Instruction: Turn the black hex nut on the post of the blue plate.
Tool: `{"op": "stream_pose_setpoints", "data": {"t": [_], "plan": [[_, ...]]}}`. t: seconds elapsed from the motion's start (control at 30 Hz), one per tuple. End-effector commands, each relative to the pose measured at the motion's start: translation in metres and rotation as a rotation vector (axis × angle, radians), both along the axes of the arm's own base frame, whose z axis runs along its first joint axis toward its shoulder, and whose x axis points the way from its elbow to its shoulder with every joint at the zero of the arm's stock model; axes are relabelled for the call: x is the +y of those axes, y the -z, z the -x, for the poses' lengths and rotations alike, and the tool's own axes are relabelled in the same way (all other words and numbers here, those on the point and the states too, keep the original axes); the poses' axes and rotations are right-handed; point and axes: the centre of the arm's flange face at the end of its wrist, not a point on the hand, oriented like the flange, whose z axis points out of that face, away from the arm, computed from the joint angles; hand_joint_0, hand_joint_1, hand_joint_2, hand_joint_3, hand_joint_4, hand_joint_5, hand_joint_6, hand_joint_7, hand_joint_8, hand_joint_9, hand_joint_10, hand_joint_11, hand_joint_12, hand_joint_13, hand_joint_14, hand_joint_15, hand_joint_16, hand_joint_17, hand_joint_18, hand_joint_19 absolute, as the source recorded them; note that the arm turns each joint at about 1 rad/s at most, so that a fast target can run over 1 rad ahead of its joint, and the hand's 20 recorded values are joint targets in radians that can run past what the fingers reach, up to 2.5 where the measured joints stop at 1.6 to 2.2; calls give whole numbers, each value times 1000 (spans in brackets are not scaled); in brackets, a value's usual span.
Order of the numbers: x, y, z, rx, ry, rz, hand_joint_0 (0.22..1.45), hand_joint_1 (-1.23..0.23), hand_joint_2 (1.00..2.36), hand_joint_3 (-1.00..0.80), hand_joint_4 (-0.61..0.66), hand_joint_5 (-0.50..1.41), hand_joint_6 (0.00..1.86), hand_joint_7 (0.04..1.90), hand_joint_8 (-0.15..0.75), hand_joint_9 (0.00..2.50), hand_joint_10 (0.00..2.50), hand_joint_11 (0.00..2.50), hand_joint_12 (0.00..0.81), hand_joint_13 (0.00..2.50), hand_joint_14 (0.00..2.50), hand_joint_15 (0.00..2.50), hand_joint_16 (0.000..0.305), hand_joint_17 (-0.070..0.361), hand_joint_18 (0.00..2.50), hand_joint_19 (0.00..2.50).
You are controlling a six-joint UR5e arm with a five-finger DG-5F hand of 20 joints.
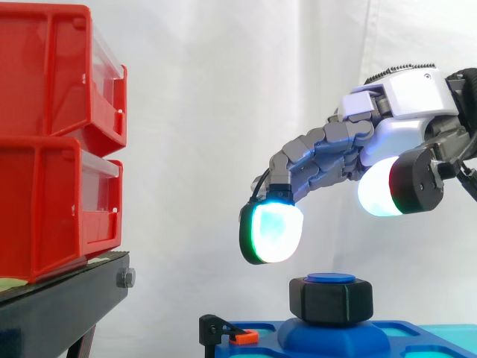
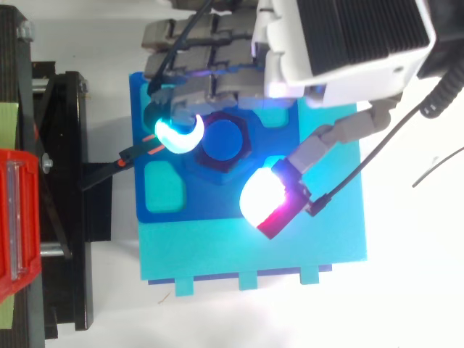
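Observation:
The black hex nut (image 1: 331,299) sits on the blue post (image 2: 222,139) at the middle of the blue plate (image 1: 402,339). My hand (image 1: 350,145) hovers above it, reaching in from the right with relaxed, slightly bent fingers. A cyan-green glowing fingertip (image 1: 271,231) hangs to the upper left of the nut, clear of it. The thumb pad (image 1: 380,186) glows white to the upper right. In the top view the fingers (image 2: 190,69) spread over the nut (image 2: 220,116) and the thumb (image 2: 267,197) lies beside it. Nothing is held.
Two red bins (image 1: 56,134) are stacked on a black stand (image 1: 67,298) at the left. A black clamp with an orange tab (image 1: 235,334) sits at the plate's left edge. The plate rests on a cyan base (image 2: 254,246).

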Motion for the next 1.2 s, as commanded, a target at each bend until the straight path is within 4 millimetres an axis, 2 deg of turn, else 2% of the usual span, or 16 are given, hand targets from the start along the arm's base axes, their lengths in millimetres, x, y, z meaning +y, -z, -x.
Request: {"op": "stream_pose_setpoints", "data": {"t": [0.0, 0.17, 0.33, 0.4, 0.53, 0.93, 1.17], "plan": [[11, 1, -3, 2, 4, 3, 472, -482, 1000, -500, 286, -160, 503, 931, 285, 398, 0, 10, 383, 68, 0, 0, 59, 134, 0, 10], [31, 3, -7, 8, 20, 11, 468, -475, 1000, -500, 293, -159, 503, 932, 286, 397, 0, 10, 384, 67, 0, 0, 60, 135, 0, 16], [39, 4, -8, 12, 24, 16, 469, -470, 1000, -500, 300, -158, 503, 934, 285, 395, 1, 16, 384, 66, 0, 0, 60, 135, 0, 16], [45, 19, -6, 24, 38, 19, 471, -468, 1000, -500, 297, -158, 503, 937, 285, 398, 0, 11, 384, 65, 0, 0, 60, 134, 0, 21], [50, 27, -7, 9, 45, 19, 471, -465, 1000, -500, 297, -157, 503, 934, 286, 398, 0, 11, 383, 65, 0, 0, 60, 134, 0, 16], [52, 30, -4, 32, 42, 22, 474, -463, 1000, -500, 299, -156, 503, 935, 286, 400, 0, 17, 382, 66, 0, 0, 59, 133, 0, 24], [46, 29, -3, 35, 46, 24, 476, -463, 1000, -500, 302, -155, 503, 937, 288, 402, 0, 19, 382, 67, 0, 0, 59, 132, 0, 21]]}}
